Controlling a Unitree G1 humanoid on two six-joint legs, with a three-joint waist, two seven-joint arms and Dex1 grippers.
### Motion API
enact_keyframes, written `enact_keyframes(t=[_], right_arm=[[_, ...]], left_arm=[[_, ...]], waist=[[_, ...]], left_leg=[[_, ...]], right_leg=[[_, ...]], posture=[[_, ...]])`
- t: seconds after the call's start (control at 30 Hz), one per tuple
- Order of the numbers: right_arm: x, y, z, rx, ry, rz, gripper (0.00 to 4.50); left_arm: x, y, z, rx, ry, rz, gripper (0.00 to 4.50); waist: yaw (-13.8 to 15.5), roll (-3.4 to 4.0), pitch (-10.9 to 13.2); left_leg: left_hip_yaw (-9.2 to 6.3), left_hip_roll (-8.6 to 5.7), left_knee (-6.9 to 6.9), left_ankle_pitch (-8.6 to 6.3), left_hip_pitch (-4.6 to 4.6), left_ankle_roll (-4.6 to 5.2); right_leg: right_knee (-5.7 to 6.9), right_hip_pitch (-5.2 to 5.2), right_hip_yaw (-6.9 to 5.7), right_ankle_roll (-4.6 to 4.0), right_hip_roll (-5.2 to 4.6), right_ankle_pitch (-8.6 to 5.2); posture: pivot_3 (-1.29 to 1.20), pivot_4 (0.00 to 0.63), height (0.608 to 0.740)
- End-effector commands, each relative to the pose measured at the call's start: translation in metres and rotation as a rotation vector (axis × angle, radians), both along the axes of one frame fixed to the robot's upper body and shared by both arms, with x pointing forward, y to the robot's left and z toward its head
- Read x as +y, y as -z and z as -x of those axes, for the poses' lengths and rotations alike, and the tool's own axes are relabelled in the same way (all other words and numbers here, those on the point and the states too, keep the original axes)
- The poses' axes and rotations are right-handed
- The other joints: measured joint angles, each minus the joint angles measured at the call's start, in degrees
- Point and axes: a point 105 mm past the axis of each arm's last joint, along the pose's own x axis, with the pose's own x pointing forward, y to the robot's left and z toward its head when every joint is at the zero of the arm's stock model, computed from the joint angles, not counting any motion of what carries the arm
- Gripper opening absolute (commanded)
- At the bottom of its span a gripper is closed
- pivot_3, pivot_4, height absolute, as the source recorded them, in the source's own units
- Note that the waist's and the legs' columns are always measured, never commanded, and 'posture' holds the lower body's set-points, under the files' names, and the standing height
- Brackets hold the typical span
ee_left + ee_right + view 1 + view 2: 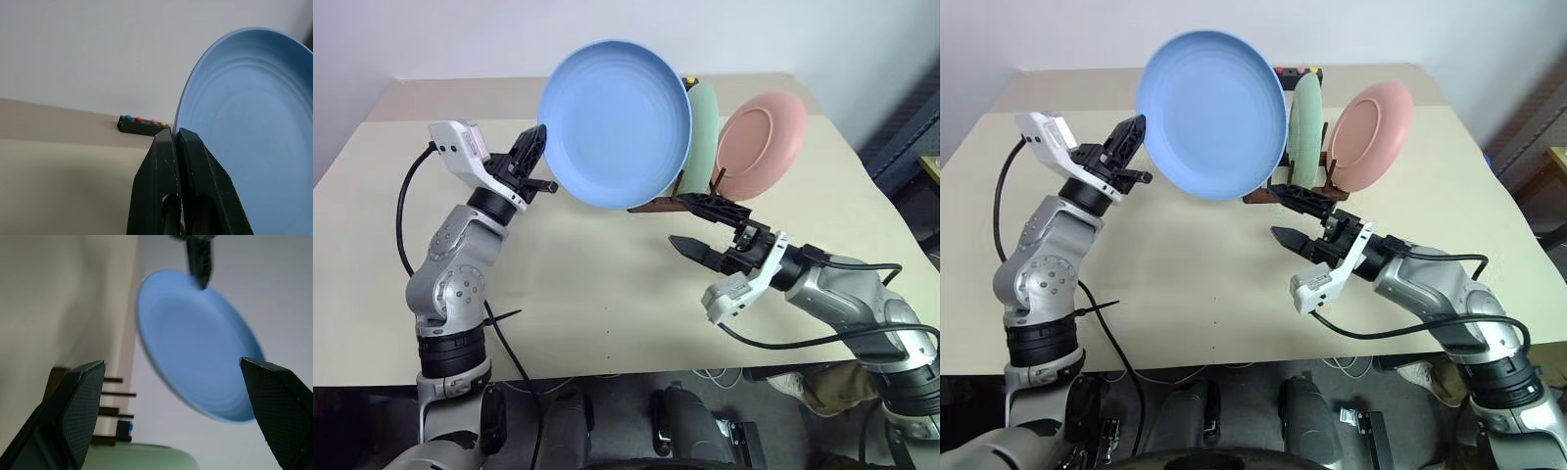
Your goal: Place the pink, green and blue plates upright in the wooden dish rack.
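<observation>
My left gripper [540,137] is shut on the left rim of the blue plate [617,122] and holds it raised and tilted above the table, in front of the wooden dish rack [656,204]. In the left wrist view the two fingers [164,161] pinch the plate's edge [244,122]. The green plate [705,137] and the pink plate [762,145] stand upright in the rack, the pink one furthest right. Raised in front of the rack, my right gripper [678,219] is open and empty, under the blue plate's lower edge. The right wrist view looks up at the blue plate [195,342] between wide-spread fingers.
A small black box with coloured buttons [1298,71] lies behind the rack near the table's far edge. The beige table [607,294] has bare surface in front of both arms. Black cables hang from each arm by the near edge.
</observation>
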Motion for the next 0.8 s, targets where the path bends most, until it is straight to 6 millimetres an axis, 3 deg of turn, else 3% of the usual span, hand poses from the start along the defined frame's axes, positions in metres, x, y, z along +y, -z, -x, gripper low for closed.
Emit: enact_keyframes(t=[0.03, 0.2, 0.8], right_arm=[[0.011, -0.006, -0.007, -0.047, 0.024, 0.024, 4.50], [0.020, 0.003, -0.015, -0.019, 0.056, 0.063, 4.50], [0.021, -0.001, -0.032, -0.037, 0.159, 0.086, 4.50]], left_arm=[[-0.006, -0.018, 0.011, -0.095, -0.016, -0.044, 0.06], [-0.006, -0.017, 0.014, -0.087, -0.006, -0.032, 0.06], [-0.026, -0.014, 0.021, -0.113, 0.007, -0.107, 0.06]], waist=[[0.1, 0.00, 0.0], [0.3, 0.00, 0.0], [0.2, 0.00, 0.0]], left_leg=[[-0.01, 0.01, 0.00, 0.00, 0.01, 0.00], [-0.01, 0.00, 0.00, 0.00, 0.01, 0.00], [-0.09, 0.00, -0.01, 0.00, 0.07, 0.00]], right_leg=[[0.01, 0.02, -0.01, 0.00, 0.00, 0.00], [-0.08, 0.09, -0.03, 0.00, -0.01, 0.00], [-0.19, 0.26, -0.14, -0.01, -0.01, 0.00]], posture=[[0.00, 0.150, 0.740], [0.00, 0.150, 0.740], [0.00, 0.150, 0.740]])
